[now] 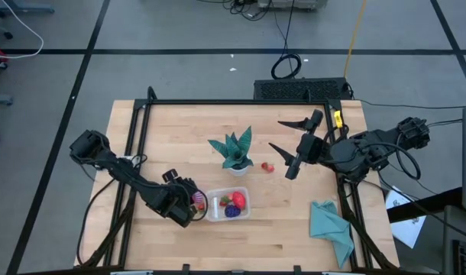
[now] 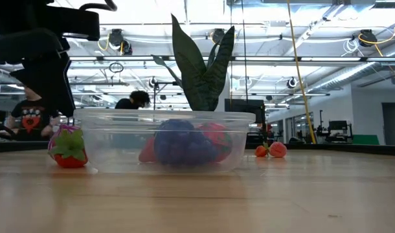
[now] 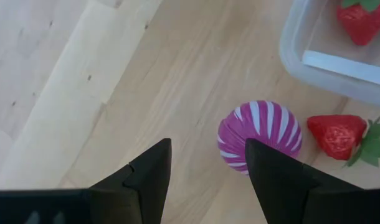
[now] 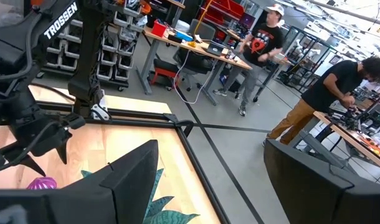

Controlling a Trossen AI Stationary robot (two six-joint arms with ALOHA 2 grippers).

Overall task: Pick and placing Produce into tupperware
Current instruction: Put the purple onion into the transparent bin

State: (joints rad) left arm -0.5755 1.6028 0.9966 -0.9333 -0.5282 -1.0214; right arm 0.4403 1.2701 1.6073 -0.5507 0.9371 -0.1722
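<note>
We see the left gripper (image 1: 193, 205) low over the tabletop (image 1: 172, 130), just beside the near-left end of the tupperware (image 1: 244, 211). In its wrist view the two dark fingers (image 3: 146, 180) stand part-way open with bare wood between them, holding nothing. A pink-purple striped ball (image 3: 260, 135) lies just ahead of one fingertip, and a strawberry (image 3: 338, 135) lies right next to the ball; both sit on the wood outside the tupperware wall. From the low view we see that strawberry (image 2: 69, 149) on the tabletop just beside the tupperware's end.

Inside the tupperware we see a red piece (image 1: 232, 210), a dark purple piece (image 1: 233, 213) and another strawberry (image 3: 363, 18). From table level the purple piece (image 2: 179, 144) shows at the middle of the tub, with red pieces beside it.

The teal plant (image 1: 234, 150) in its white pot stands just behind the tupperware. To its right, two small red pieces (image 1: 267, 166) lie loose on the wood, well apart from the tupperware.

The right gripper (image 1: 286, 143) hangs above the far right part of the tabletop, its fingers spread wide and empty. A teal cloth (image 1: 331, 227) lies crumpled near the front right corner.

Beyond the table, we see two people (image 4: 263, 43) at workbenches in the room.
</note>
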